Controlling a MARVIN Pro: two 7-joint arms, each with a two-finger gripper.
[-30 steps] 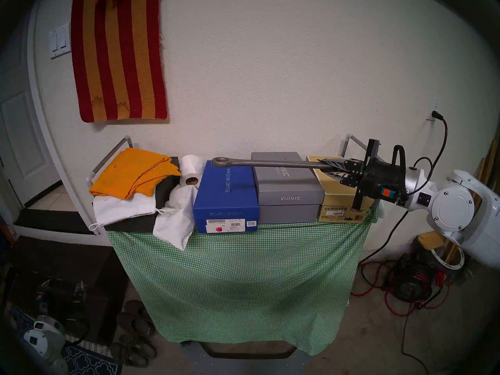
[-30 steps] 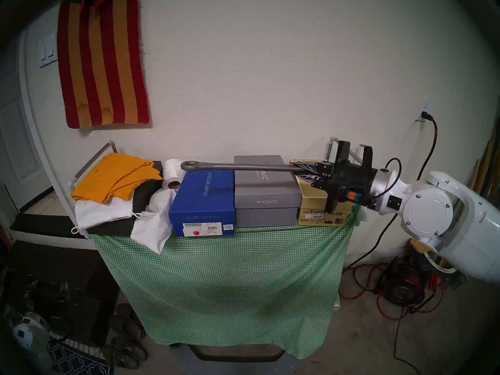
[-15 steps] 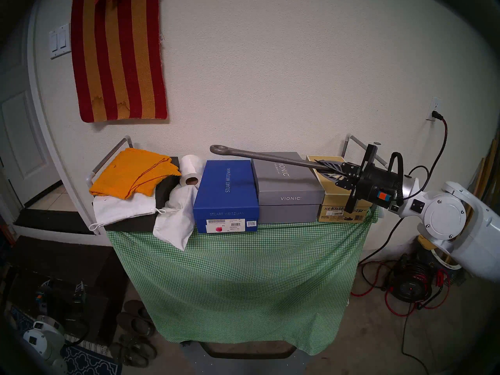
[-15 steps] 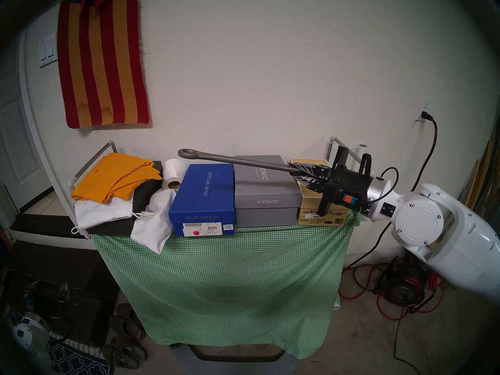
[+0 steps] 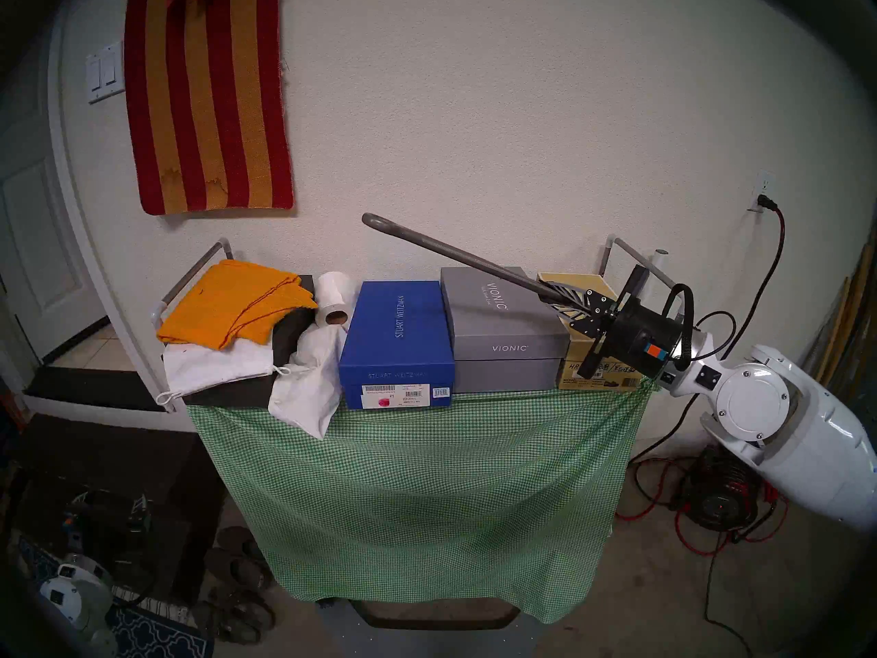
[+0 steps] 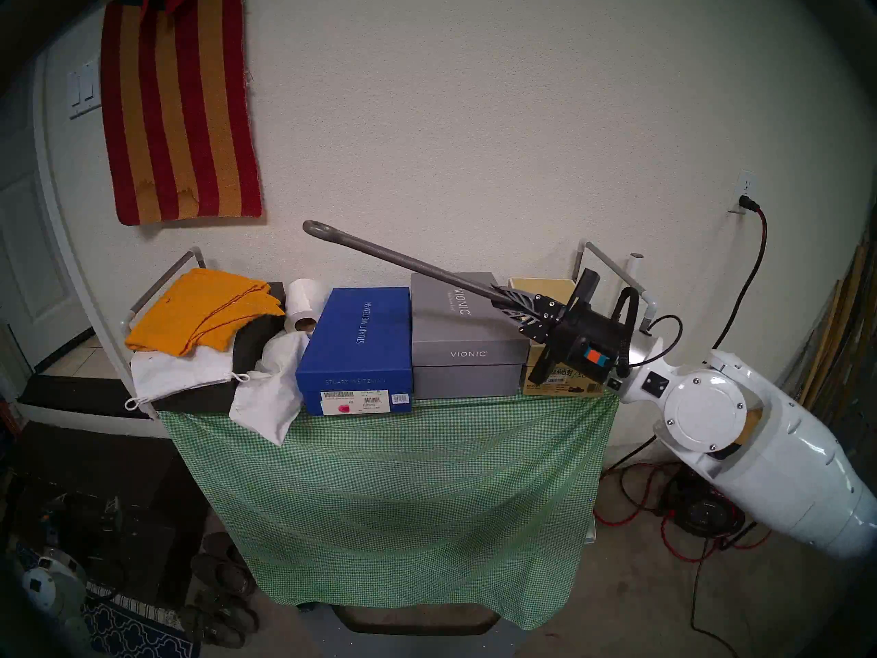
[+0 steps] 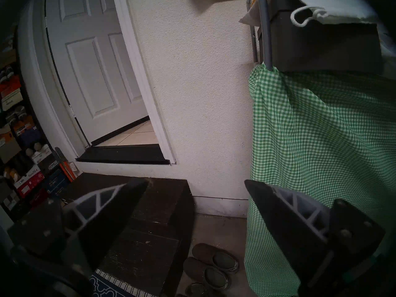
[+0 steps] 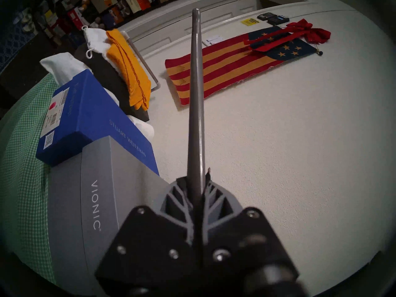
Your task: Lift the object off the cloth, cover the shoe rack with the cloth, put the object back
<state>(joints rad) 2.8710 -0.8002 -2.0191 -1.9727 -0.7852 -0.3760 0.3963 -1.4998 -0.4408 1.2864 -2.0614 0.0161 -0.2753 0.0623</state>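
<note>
Clamping the shoehorn [image 5: 455, 256] at its blade end, the right gripper [image 5: 562, 297] held it tilted, ring end high over the blue box [image 5: 396, 339] and grey box [image 5: 503, 329], touching neither; green gingham cloth [image 5: 427, 491] draped down the shoe rack [image 5: 631, 253] front; left gripper [image 7: 196, 184] jaws apart, empty, beside the cloth's left edge

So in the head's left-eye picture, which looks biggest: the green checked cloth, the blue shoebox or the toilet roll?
1. Green checked cloth, by far the largest.
2. Blue shoebox.
3. Toilet roll, smallest, though it sits slightly farther back.
</note>
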